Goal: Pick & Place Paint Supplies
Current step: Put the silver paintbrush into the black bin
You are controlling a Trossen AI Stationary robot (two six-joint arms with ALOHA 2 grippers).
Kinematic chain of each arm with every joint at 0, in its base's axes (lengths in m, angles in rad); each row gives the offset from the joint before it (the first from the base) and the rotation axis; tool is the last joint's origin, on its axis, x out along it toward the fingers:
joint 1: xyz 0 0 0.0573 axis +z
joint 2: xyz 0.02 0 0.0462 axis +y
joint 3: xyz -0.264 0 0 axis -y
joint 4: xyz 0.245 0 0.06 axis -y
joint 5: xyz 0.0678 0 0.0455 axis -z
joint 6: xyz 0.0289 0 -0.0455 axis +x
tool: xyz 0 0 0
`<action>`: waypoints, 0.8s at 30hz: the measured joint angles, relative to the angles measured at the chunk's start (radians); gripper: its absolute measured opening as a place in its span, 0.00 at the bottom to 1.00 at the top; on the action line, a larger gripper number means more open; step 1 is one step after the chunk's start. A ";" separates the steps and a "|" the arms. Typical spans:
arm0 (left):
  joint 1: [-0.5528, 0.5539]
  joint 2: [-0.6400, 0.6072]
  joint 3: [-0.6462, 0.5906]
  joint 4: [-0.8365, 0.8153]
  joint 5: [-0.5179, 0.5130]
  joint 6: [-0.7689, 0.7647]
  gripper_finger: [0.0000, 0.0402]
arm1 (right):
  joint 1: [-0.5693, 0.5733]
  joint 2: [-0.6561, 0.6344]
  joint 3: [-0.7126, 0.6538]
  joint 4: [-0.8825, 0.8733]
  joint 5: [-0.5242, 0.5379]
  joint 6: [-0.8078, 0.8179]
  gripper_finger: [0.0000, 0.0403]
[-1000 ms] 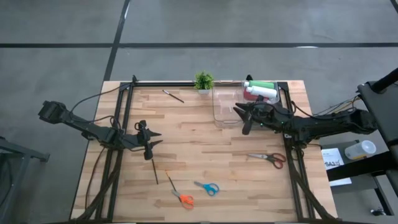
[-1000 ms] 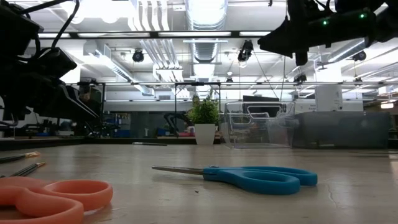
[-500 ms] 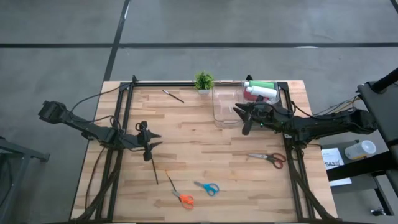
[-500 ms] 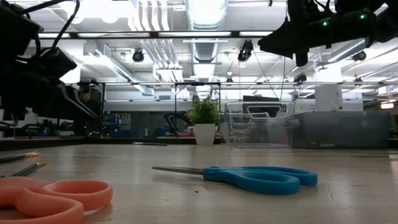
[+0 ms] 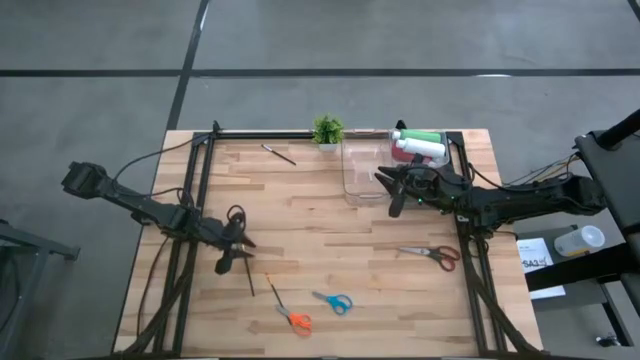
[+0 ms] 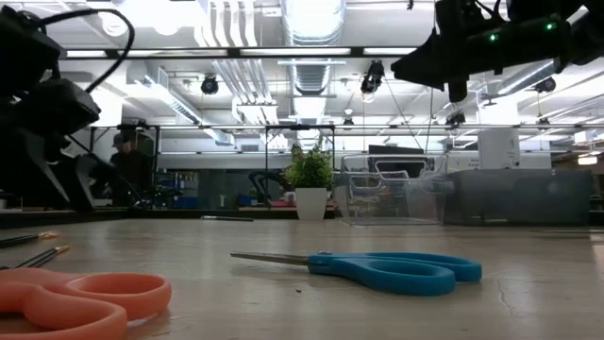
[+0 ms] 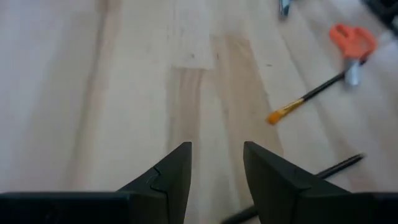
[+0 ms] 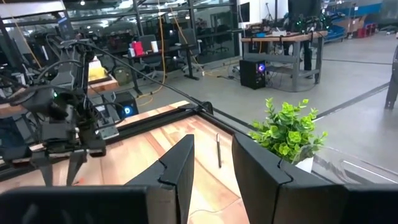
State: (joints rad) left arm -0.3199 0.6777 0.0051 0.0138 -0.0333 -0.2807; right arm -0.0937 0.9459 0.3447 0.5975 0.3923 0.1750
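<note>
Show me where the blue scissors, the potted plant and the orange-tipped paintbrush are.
blue scissors (image 6: 396, 271), low view, on the blue handle loops.
potted plant (image 5: 327, 130), high view, on the green leaves.
orange-tipped paintbrush (image 7: 306, 99), left wrist view, midway along the dark handle.

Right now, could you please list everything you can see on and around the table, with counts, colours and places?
Squeeze bottles: at least three, green, red and white, lying at the far right corner beside the bin.
Clear plastic bin: one, far right of centre.
Potted plant: one, green, far edge.
Paintbrushes: one by the far edge, two near the front.
Scissors: three; orange, blue, red and dark.
Left gripper: open, over the front-left boards.
Right gripper: open, empty, beside the bin.
</note>
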 joint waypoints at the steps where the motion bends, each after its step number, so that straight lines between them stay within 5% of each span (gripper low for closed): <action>1: 0.000 0.000 0.000 0.001 -0.016 0.042 0.39 | 0.000 0.000 0.000 -0.002 0.000 0.000 0.27; 14: 0.000 0.000 0.000 0.083 -0.109 0.197 0.39 | 0.000 0.001 -0.001 -0.017 0.000 0.001 0.27; 19: 0.004 0.000 0.001 0.355 -0.156 0.065 0.39 | 0.000 0.001 -0.001 -0.017 0.000 0.000 0.27; 24: 0.054 0.000 0.143 0.294 -0.270 0.102 0.39 | 0.000 0.001 0.000 -0.017 0.000 0.000 0.27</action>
State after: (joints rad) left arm -0.2662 0.6777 0.1480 0.3073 -0.3035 -0.1784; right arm -0.0939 0.9466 0.3443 0.5804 0.3923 0.1751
